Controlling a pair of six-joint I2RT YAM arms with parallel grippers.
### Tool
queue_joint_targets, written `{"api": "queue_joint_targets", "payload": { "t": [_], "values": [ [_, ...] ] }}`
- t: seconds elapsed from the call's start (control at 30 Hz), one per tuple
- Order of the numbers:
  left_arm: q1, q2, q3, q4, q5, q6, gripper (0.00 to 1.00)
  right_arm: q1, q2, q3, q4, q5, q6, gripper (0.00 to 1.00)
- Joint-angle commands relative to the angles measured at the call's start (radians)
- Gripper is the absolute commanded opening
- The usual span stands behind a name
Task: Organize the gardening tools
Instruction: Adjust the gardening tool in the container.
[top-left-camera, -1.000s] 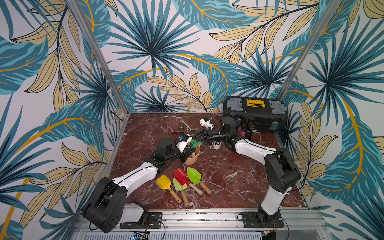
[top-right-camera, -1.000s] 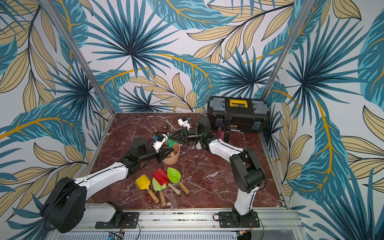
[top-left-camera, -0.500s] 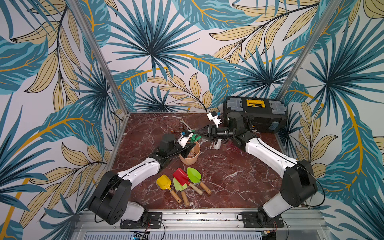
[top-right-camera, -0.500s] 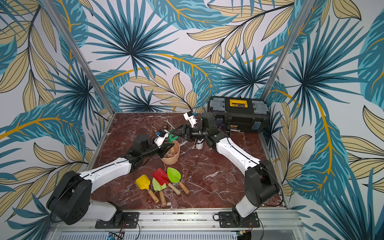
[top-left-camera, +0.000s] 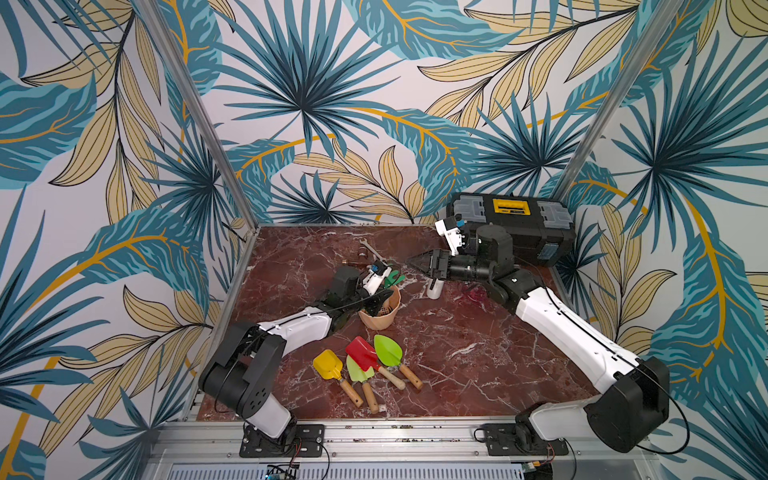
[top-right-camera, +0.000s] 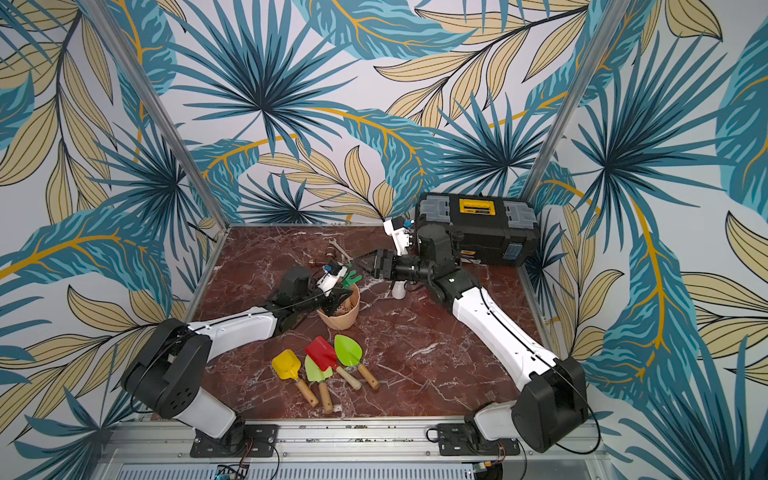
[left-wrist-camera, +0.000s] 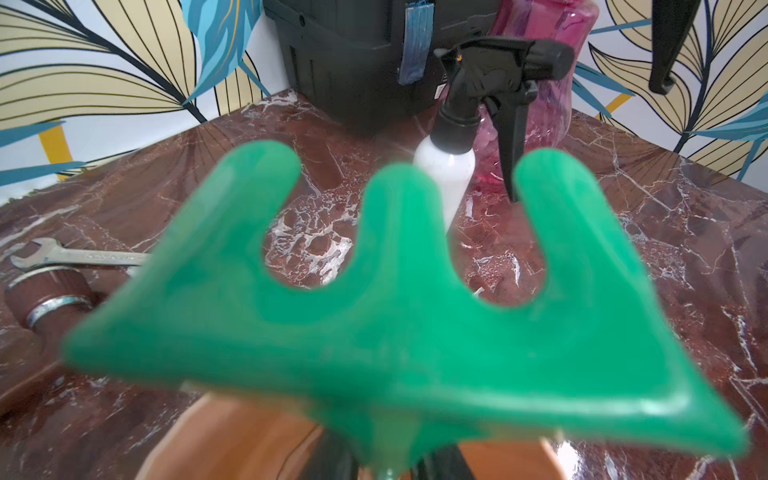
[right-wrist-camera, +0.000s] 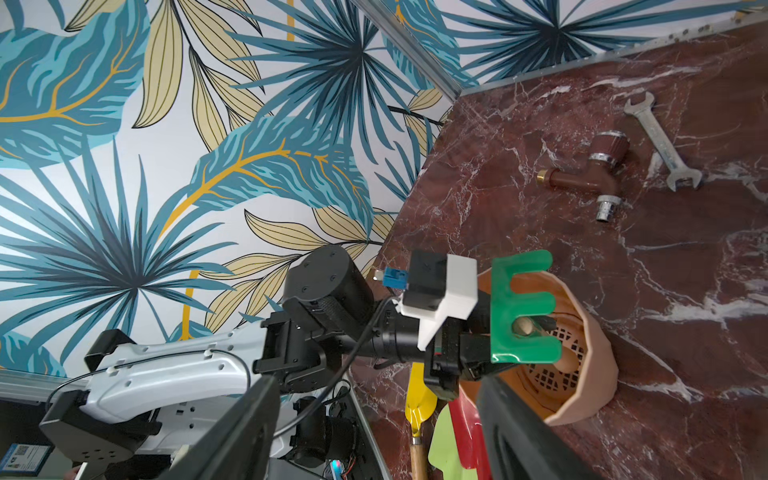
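Note:
My left gripper (top-left-camera: 376, 303) is shut on the dark-green rake (top-left-camera: 392, 277) (left-wrist-camera: 395, 311), which it holds over the mouth of a terracotta pot (top-left-camera: 380, 320) with the head (right-wrist-camera: 521, 307) up. My right gripper (top-left-camera: 411, 261) (right-wrist-camera: 376, 382) hangs open and empty just right of the rake head, pointing at it. The yellow (top-left-camera: 328, 365), red (top-left-camera: 360, 353) and two lime-green (top-left-camera: 388, 351) (top-left-camera: 357, 372) tools lie side by side near the front. A white spray bottle (top-left-camera: 434, 289) (left-wrist-camera: 446, 170) stands under my right arm. The pink one (left-wrist-camera: 544, 62) is to the right of it.
A black-and-yellow toolbox (top-left-camera: 513, 220) sits shut in the back right corner. A silver wrench (right-wrist-camera: 660, 145) and a brown tap fitting (right-wrist-camera: 590, 178) lie at the back, beyond the pot. Patterned walls close in three sides.
My right gripper has opened, and its arm has swung outward to the right. The left gripper has kept hold of the rake and held it over the pot.

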Motion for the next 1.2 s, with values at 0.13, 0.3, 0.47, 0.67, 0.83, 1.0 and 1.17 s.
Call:
{"api": "queue_joint_targets", "payload": {
  "t": [0.13, 0.3, 0.47, 0.67, 0.83, 1.0, 1.17],
  "values": [
    [-0.016, 0.032, 0.024, -0.015, -0.017, 0.018, 0.19, -0.01, 0.005, -0.034, 0.004, 0.022, -0.029, 0.79],
    [-0.02, 0.039, 0.014, -0.019, -0.036, 0.02, 0.24, -0.013, 0.007, -0.044, 0.028, 0.02, -0.024, 0.78],
    [-0.021, 0.047, 0.014, -0.016, -0.034, 0.011, 0.31, -0.014, 0.007, -0.042, 0.035, 0.014, -0.024, 0.77],
    [-0.021, 0.047, 0.026, -0.034, -0.033, 0.012, 0.37, -0.016, 0.0, -0.043, 0.024, 0.018, -0.029, 0.77],
    [-0.021, 0.027, 0.033, -0.044, -0.038, 0.006, 0.37, -0.017, -0.008, -0.04, -0.003, 0.031, -0.051, 0.77],
    [-0.021, -0.032, 0.047, -0.079, -0.033, -0.004, 0.38, -0.017, -0.01, -0.038, -0.075, 0.055, -0.097, 0.77],
    [-0.021, -0.085, 0.056, -0.115, -0.028, -0.002, 0.42, -0.016, -0.017, -0.047, -0.187, 0.092, -0.194, 0.76]
  ]
}}
